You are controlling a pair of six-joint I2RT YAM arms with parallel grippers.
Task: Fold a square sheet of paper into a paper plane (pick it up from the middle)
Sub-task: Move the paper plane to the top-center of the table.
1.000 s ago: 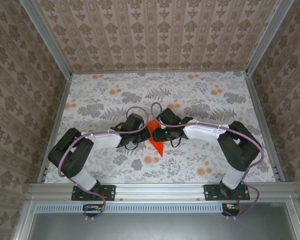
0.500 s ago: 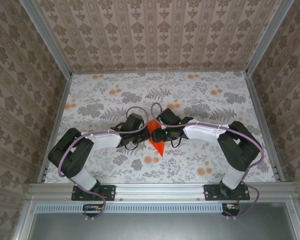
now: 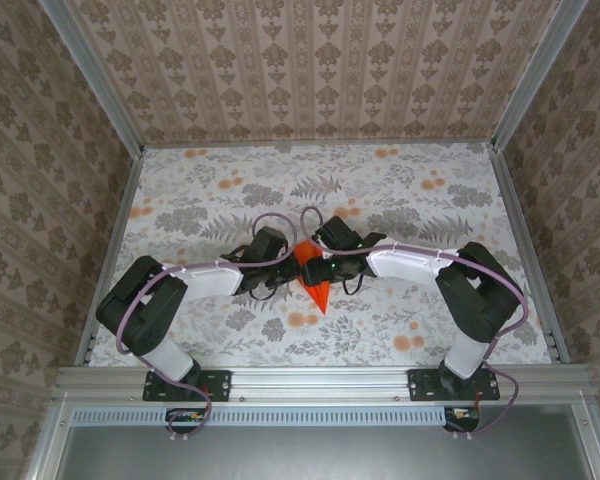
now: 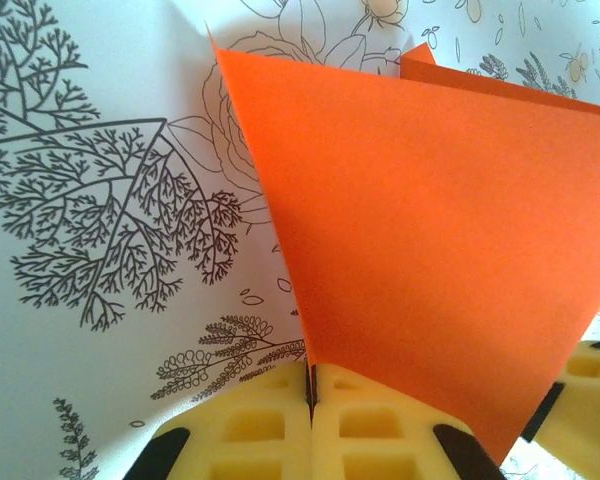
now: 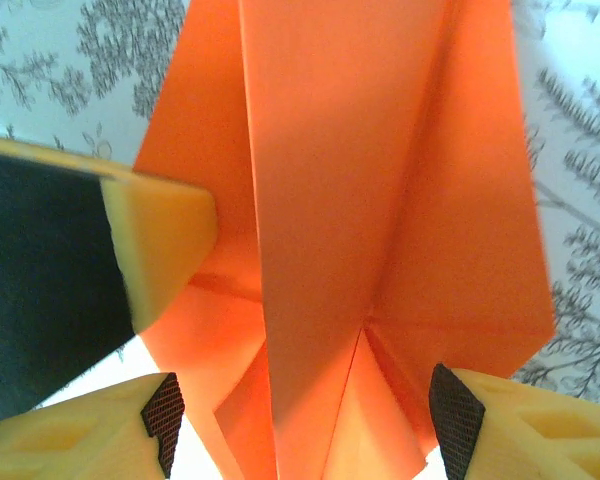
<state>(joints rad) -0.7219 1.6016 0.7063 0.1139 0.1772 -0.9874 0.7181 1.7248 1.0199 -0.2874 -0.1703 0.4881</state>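
Near the middle of the flower-printed table (image 3: 430,300): the paper plane (image 3: 318,291), a narrow dart of bright orange paper. Long axis running near to far on a slight slant. Sharp nose closest, aimed at the near edge and a little to the right. Wider tail farther back, tucked between the two wrists meeting at centre. Left gripper (image 4: 310,420) clamped shut on one edge of the plane, yellow pads pressed flat together with the paper pinched in their seam. Beyond them, a broad smooth orange flap. Right gripper (image 5: 300,430) spread open, one finger on either side of the folded body. Between those fingers, a straight central crease leading away, with layered flaps on both sides. Crisp folds, plain colour throughout.
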